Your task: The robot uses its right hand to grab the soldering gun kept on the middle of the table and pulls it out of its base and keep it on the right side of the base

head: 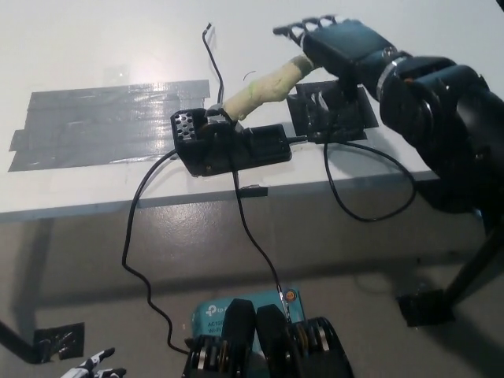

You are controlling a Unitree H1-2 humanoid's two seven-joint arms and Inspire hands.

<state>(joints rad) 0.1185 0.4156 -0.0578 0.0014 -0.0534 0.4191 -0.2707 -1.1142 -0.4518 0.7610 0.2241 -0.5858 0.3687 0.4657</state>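
One soldering gun (264, 85) with a pale wrapped handle, tilted, tip seated in one black base (228, 146) mid-surface. One black right hand (339, 41), fingers spread, empty, over the handle's far right end; contact unclear. One black square pad (331, 110) right of the base. Grey tape patch (102, 126) on the white surface (94, 47) at left. White left hand (96, 365) at bottom left edge; grip can't be made out. Partly readable "tp-link" writing on the teal box at bottom centre.
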